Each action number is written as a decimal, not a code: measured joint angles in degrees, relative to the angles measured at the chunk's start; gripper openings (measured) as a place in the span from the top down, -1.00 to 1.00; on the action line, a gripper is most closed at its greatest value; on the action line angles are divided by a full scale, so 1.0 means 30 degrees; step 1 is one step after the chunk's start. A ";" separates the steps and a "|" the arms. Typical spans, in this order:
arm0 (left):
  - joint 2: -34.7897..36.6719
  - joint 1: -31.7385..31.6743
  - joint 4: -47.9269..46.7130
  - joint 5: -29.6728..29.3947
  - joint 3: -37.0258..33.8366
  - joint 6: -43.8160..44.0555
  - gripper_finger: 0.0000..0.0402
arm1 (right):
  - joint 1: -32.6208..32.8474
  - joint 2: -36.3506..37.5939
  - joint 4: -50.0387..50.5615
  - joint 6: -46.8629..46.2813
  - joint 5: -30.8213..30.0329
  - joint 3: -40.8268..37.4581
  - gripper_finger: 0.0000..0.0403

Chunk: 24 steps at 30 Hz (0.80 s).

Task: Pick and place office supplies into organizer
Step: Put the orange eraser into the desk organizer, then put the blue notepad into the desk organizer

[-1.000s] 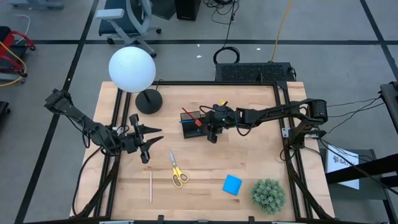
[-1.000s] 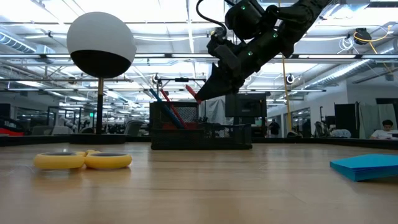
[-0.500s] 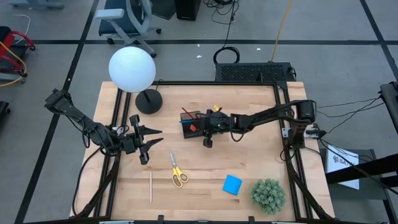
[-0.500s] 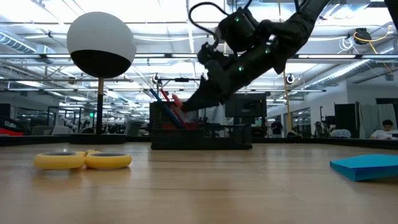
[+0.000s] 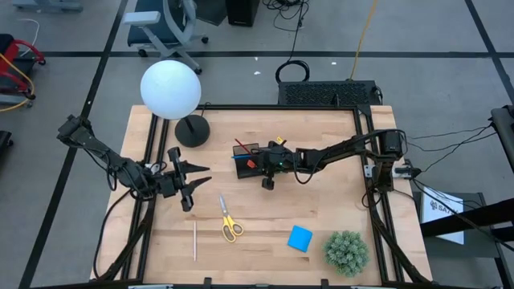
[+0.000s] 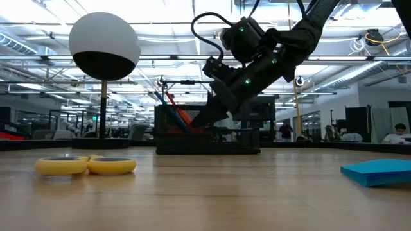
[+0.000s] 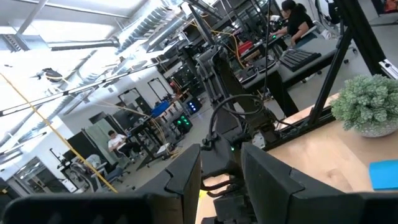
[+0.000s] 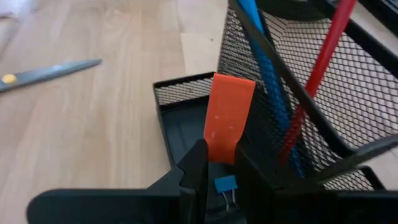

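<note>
The black mesh organizer [image 5: 247, 154] stands mid-table with blue, red and black pens upright in its tall compartment [image 8: 292, 106]. My right gripper [image 5: 259, 163] hovers over its low tray [image 8: 180, 124], shut on a flat orange-red eraser [image 8: 229, 115], which also shows in the low view [image 6: 184, 117]. A blue clip [image 8: 225, 185] lies in the tray. My left gripper [image 5: 191, 181] waits open and empty at the table's left. Yellow-handled scissors [image 5: 229, 221], a pale pencil [image 5: 194, 241] and a blue notepad [image 5: 299, 238] lie flat on the table. My right gripper pinches the eraser's near end [image 8: 219, 148] between its two fingers. The fingers slant down from the table's right. The eraser sticks out past the fingertips over the organizer's low tray. I cannot tell whether its free end touches the mesh.
A white globe lamp [image 5: 170, 88] on a round black base [image 5: 192, 131] stands at the far left. A green spiky plant ball [image 5: 347, 251] sits at the near right. Bare wood lies between the scissors and the notepad.
My right gripper has moved toward the table's left and down onto the organizer, still shut on the eraser. The eraser has dropped from above the organizer's rim to behind its mesh wall in the low view.
</note>
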<state>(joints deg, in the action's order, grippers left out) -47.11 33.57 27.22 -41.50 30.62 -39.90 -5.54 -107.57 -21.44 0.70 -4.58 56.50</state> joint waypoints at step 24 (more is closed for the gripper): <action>0.0000 -0.0097 -0.0044 0.0007 0.0000 0.0178 0.38 | 0.0592 0.0095 -0.1530 -0.0049 -0.0457 -0.0004 0.14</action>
<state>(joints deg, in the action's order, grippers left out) -47.11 33.28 27.09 -41.47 30.62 -39.36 -3.76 -107.28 -26.03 0.55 -5.96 56.49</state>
